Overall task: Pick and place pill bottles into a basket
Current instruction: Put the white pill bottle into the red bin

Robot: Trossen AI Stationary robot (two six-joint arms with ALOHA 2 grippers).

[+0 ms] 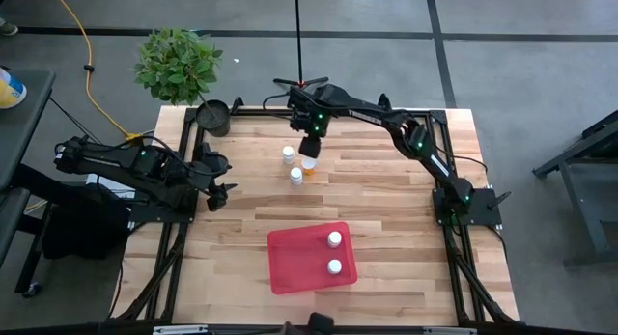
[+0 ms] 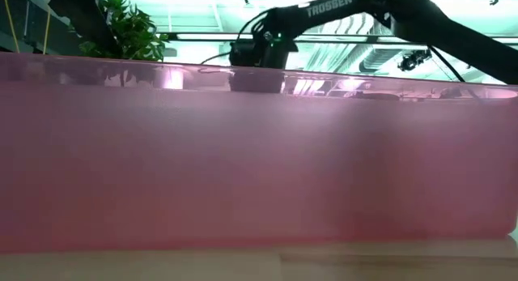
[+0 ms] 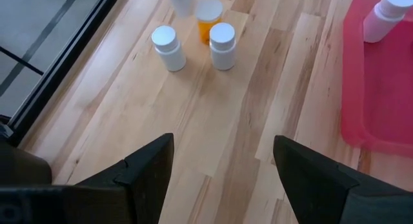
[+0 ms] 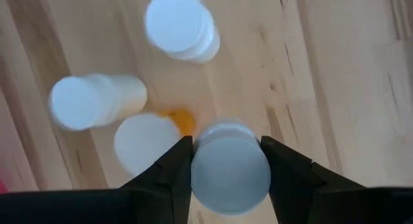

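Looking straight down, we see the right gripper (image 1: 310,148) near the upper middle of the frame, above a small cluster of pill bottles. In the right wrist view its fingers (image 4: 169,170) clamp a white-capped bottle (image 4: 230,166) between them, cap toward the camera, long axis running along the line of sight. Three more bottles stand below it: a pale bottle (image 4: 181,25) upright, another pale bottle (image 4: 97,101) leaning in perspective, and an amber bottle (image 4: 151,139) with orange showing beside its cap.

From overhead, these three (image 1: 288,153) (image 1: 295,175) (image 1: 308,165) stand upright on the wooden table (image 1: 406,229), close together, long axes vertical.

Lower middle of the frame holds the red basket (image 1: 294,263). Inside it two bottles (image 1: 334,238) (image 1: 334,266) stand upright with caps up, both toward its right side, apart from each other.

At the left edge of the table, the left gripper (image 1: 218,188) waits, its fingers (image 3: 145,169) spread wide with nothing between them.
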